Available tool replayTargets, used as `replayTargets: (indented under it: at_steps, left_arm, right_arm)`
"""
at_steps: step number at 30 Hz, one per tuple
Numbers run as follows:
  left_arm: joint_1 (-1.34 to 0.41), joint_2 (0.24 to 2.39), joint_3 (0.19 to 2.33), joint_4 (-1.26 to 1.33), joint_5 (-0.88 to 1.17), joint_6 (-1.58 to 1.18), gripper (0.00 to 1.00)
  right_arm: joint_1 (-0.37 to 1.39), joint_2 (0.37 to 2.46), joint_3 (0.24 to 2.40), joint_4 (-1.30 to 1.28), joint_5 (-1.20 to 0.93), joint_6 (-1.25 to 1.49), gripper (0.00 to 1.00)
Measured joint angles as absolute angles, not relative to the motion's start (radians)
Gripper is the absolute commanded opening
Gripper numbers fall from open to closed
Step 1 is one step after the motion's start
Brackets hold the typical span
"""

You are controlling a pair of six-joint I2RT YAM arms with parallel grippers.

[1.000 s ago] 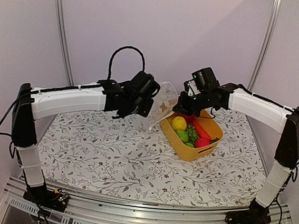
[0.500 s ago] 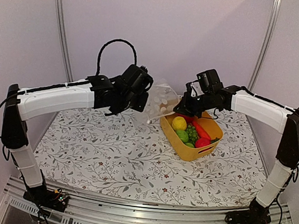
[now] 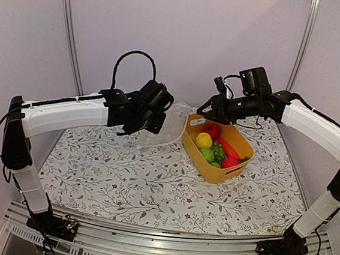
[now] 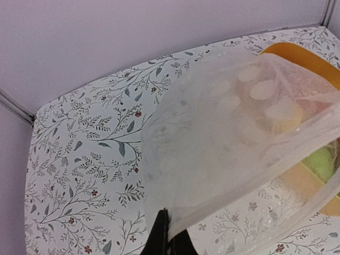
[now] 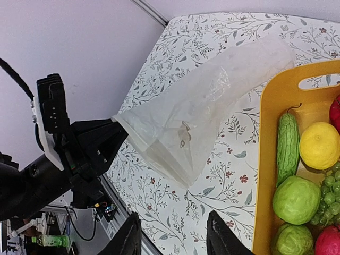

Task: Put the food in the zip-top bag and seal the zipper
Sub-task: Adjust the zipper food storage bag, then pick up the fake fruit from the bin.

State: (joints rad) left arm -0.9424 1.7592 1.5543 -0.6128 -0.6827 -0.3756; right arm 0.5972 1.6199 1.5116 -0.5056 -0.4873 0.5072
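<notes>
Your left gripper point(image 4: 166, 226) is clamping one edge of the single zip-top bag point(image 4: 223, 138), holding it just left of the one yellow tub point(image 5: 270, 122); your right gripper point(image 5: 175, 236) is hovering near the tub's far left corner, fingers spread and carrying nothing; the food point(image 3: 207, 154) is all sitting in the tub: one lemon point(image 5: 319, 144), one red apple point(image 3: 212, 130), one carrot point(image 3: 229, 148), one more red piece point(image 3: 230, 162), one grape bunch point(image 3: 218, 150), one long bumpy green piece point(image 5: 288, 149), two round green ones point(image 5: 296, 199); a leaf-printed table point(image 3: 153, 180) is lying beneath; plain lilac walls point(image 3: 191, 33) and two metal posts point(image 3: 69, 33) are standing behind; the bag's long axis is running from the left gripper toward the tub's far left corner; you cannot tell which way its mouth is facing.
</notes>
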Motion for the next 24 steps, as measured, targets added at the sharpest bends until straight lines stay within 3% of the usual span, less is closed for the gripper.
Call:
replayTargets:
  at_steps: [8, 17, 19, 24]
  left_arm:
    - [-0.941, 1.759, 1.554, -0.621, -0.662, -0.369, 0.00]
    - [-0.937, 1.759, 1.554, -0.638, -0.637, -0.368, 0.00]
    - [-0.936, 1.759, 1.554, -0.646, -0.634, -0.368, 0.00]
    - [-0.935, 1.756, 1.538, -0.651, -0.624, -0.367, 0.00]
  right_arm:
    - [0.565, 1.675, 1.568, -0.584, -0.389, 0.405, 0.31]
    - [0.499, 1.806, 1.642, -0.677, -0.256, 0.331, 0.29]
    - [0.485, 1.845, 1.665, -0.691, -0.241, 0.322, 0.33]
    - [0.474, 1.946, 1.715, -0.709, -0.216, 0.304, 0.60]
